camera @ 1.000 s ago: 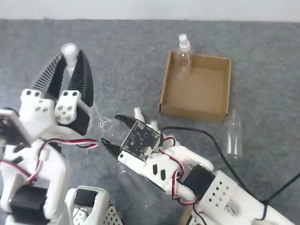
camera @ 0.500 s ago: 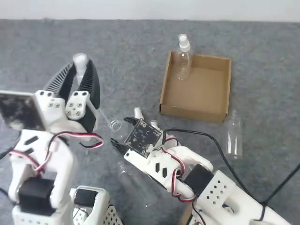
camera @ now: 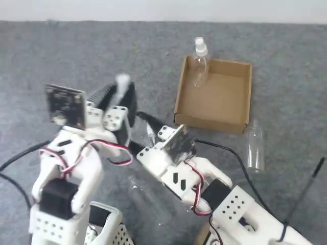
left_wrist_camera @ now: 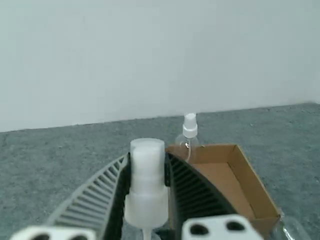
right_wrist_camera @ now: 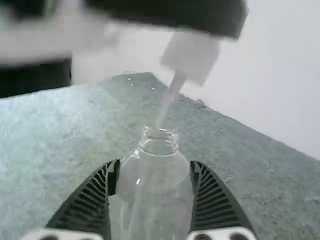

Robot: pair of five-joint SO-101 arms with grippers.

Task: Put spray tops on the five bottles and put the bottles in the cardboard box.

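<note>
Left claw: narrow, both fingers pressed on the collar of a white spray top, whose dip tube hangs out below.
Right claw: nearly closed, one finger on each side of an uncapped clear bottle with its neck pointing up.
Change: over the last second the left claw has swung from the left edge of the table in towards the middle. The spray top now sits above the right claw. The right claw has also turned, tipping the bottle's mouth up to meet it.
Tube position: in the right wrist view the dip tube slants down to the open neck. Its end is at the mouth; cannot tell if it is already inside.
Meaning for task: the two parts are lined up, so this looks like the start of capping a second bottle. The top is not yet seated on the neck.
Cardboard box: towards the far right of the table. One capped bottle stands in its far left corner.
Loose bottles: one uncapped bottle lies just outside the box's near right corner. Another bottle lies near the table's near edge, under the right arm.
Progress (judged): one of five boxed.
</note>
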